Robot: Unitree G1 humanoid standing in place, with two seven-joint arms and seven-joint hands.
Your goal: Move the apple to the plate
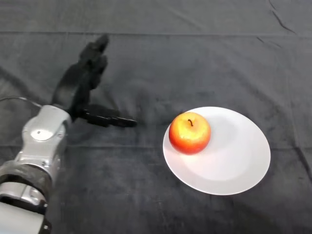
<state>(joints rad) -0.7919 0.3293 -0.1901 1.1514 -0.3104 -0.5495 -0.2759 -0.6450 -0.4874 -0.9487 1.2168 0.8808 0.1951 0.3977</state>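
Observation:
A red and yellow apple (189,132) sits upright on the left part of a white plate (234,161), stem up. My left hand (80,83) is to the left of the plate, apart from the apple. It is open and empty, with the fingers pointing away up the table and the thumb (109,118) stretched toward the plate.
The table is covered by a dark wrinkled cloth (195,63). My silver-grey left arm (41,141) comes in from the lower left.

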